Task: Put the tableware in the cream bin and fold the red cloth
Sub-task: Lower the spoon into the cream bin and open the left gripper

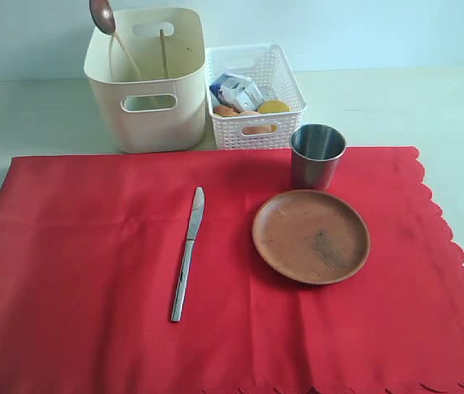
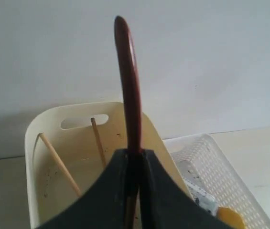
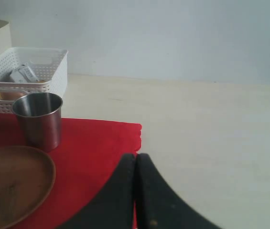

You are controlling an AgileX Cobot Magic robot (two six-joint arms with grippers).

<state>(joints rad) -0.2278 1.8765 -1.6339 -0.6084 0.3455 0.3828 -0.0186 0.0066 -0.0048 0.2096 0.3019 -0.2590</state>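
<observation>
My left gripper (image 2: 134, 151) is shut on the dark wooden spoon (image 2: 127, 86). It holds the spoon over the cream bin (image 1: 166, 123), and only the spoon's bowl (image 1: 103, 15) shows at the top of the exterior view. Two chopsticks (image 1: 164, 53) lean inside the bin. On the red cloth (image 1: 75, 271) lie the metal knife (image 1: 187, 253), the brown plate (image 1: 310, 236) and the steel cup (image 1: 317, 156). My right gripper (image 3: 135, 156) is shut and empty above the cloth's right edge, apart from the cup (image 3: 39, 119). The pale bowl is out of view.
A white lattice basket (image 1: 277, 78) with food items stands right of the bin, just behind the cup. Bare pale table (image 3: 211, 143) lies right of the cloth. A plain wall runs behind the bin and basket.
</observation>
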